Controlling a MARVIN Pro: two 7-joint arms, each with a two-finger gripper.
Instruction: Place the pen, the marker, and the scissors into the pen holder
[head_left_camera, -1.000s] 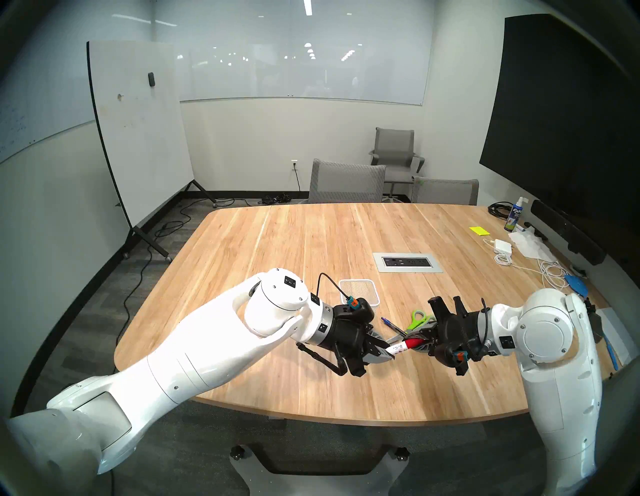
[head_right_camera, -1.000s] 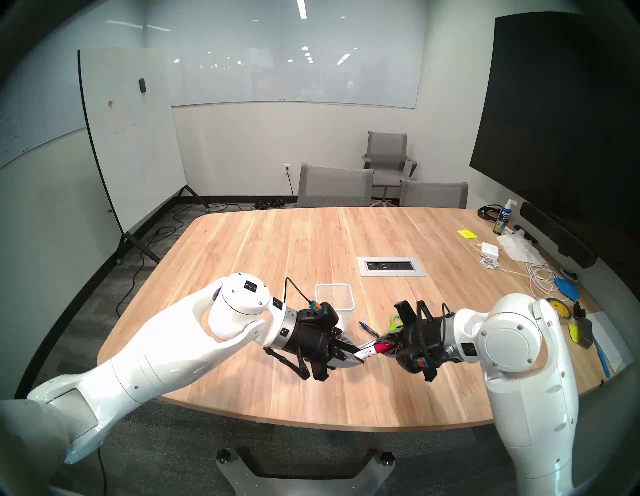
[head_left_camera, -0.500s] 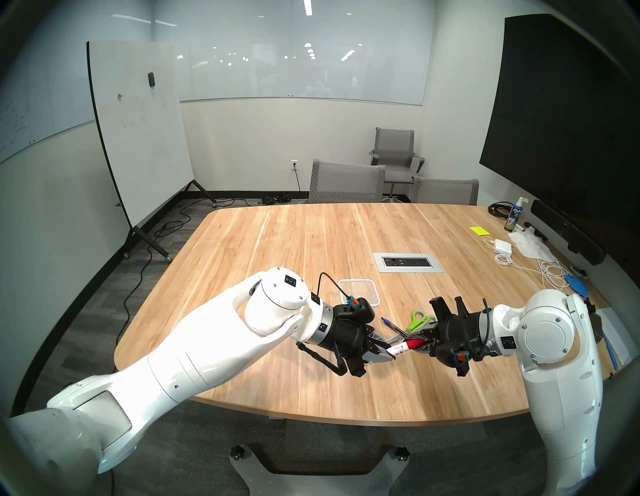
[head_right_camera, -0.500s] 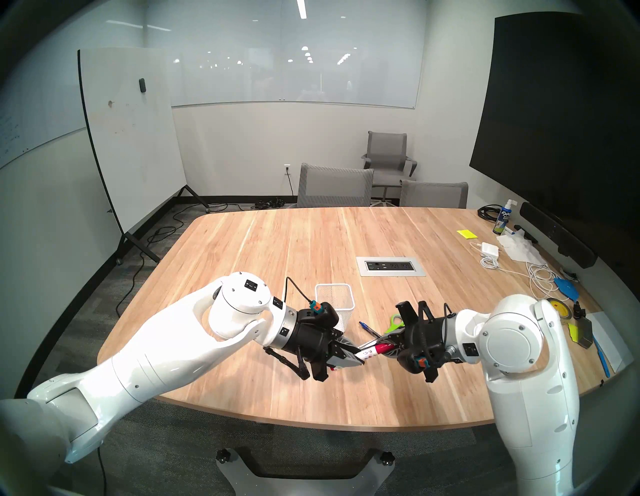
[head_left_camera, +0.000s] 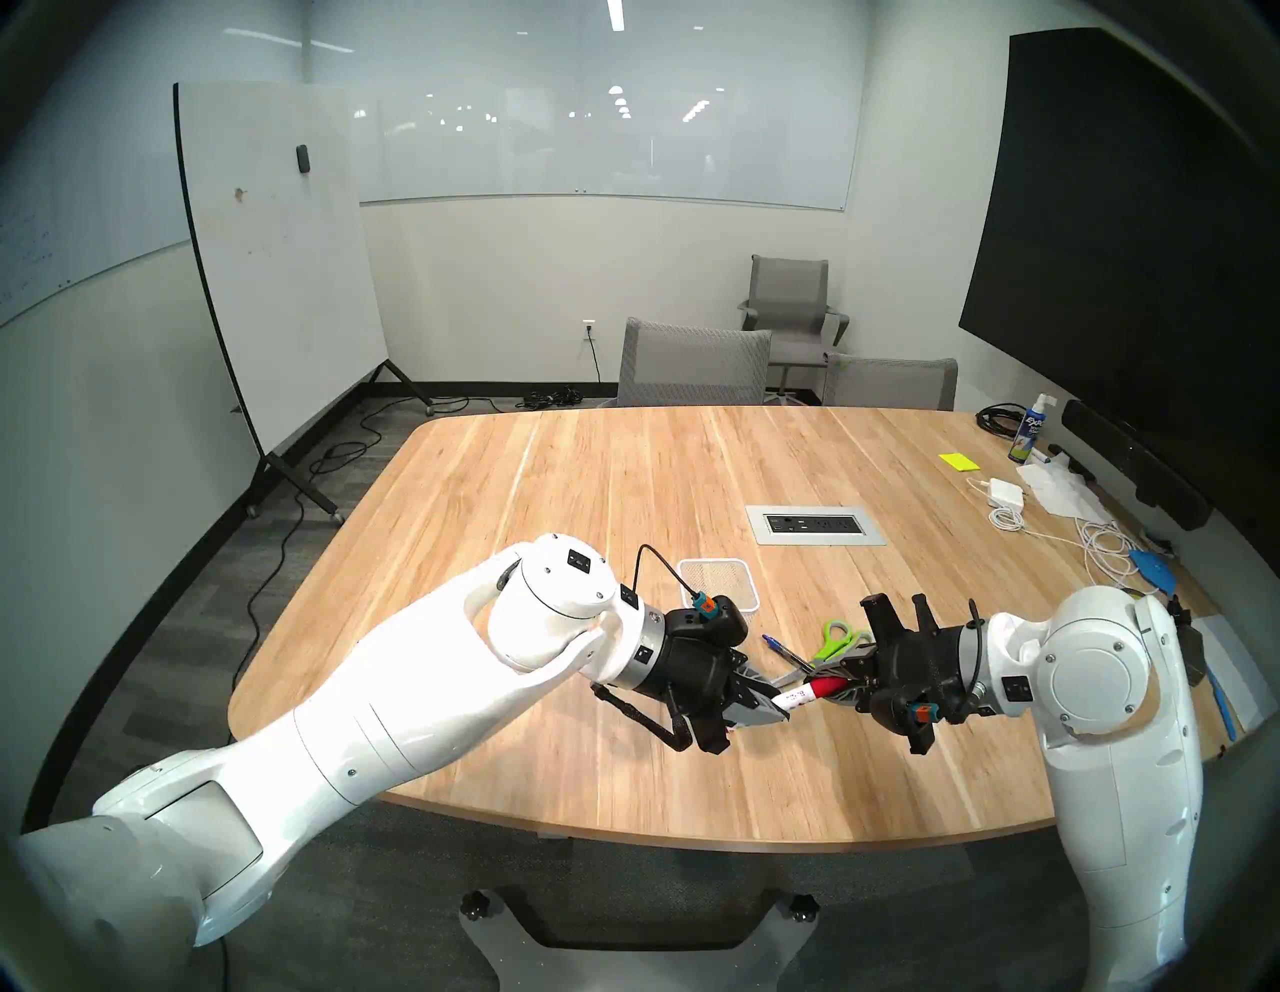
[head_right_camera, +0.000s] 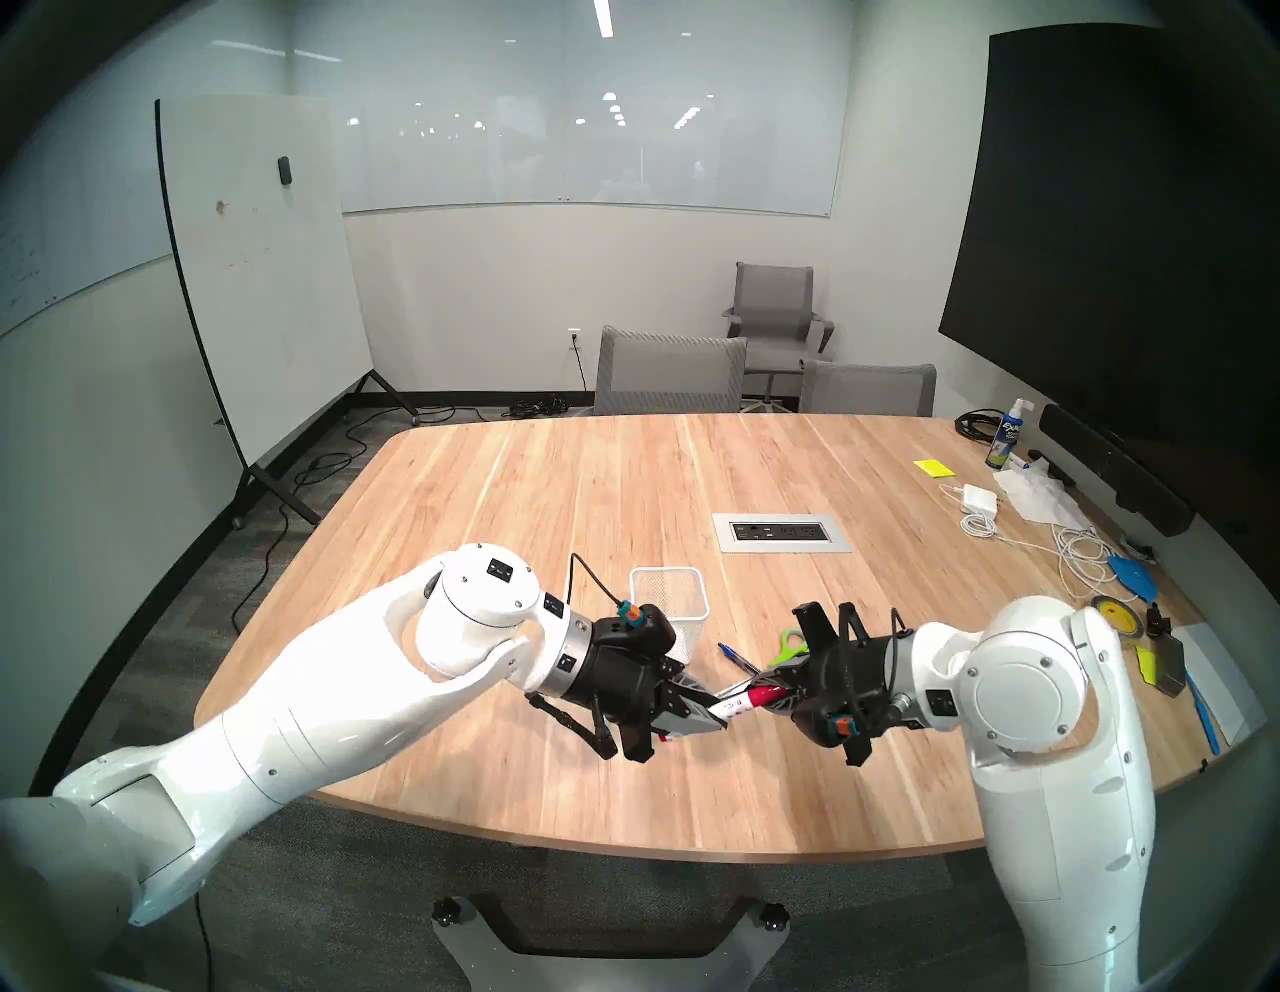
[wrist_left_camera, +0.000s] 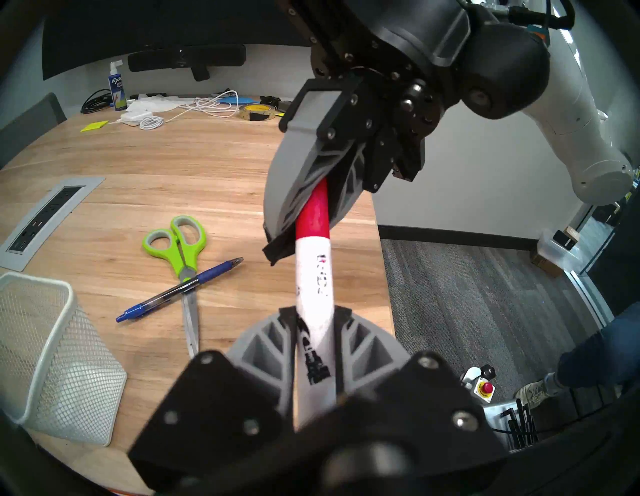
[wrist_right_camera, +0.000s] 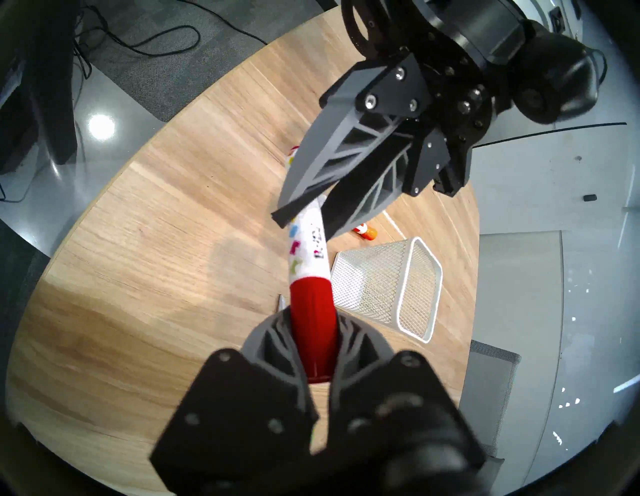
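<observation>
The left gripper (head_left_camera: 765, 708) is pinching the white end of the marker (head_left_camera: 809, 695), its jaws pressed onto the barrel, while the pen holder (head_left_camera: 720, 584) is standing upright just behind that wrist, and I am seeing nothing inside it. Moving across, the marker is hanging in the air between the two arms, above the tabletop (head_left_camera: 623, 485). Behind it the pen (head_left_camera: 786, 651) is lying across the blades of the scissors (head_left_camera: 834, 641), touching them, both flat on the wood. On the right, the right gripper (head_left_camera: 848, 686) is clamping the red cap end, jaws shut on it. This is looking to me like a handover of the first item, with both arms gripping at once. The next move is probably calling for the right jaws to let go and back away, so the left arm can tip the marker upright over the mesh cup; a tug from either side could be skewing it. The marker's far tip is poking out past the left jaws, the scissor blades are partly covered by the right wrist, and a small orange thing (wrist_right_camera: 366, 231) beyond the cup is too blurred to name.
</observation>
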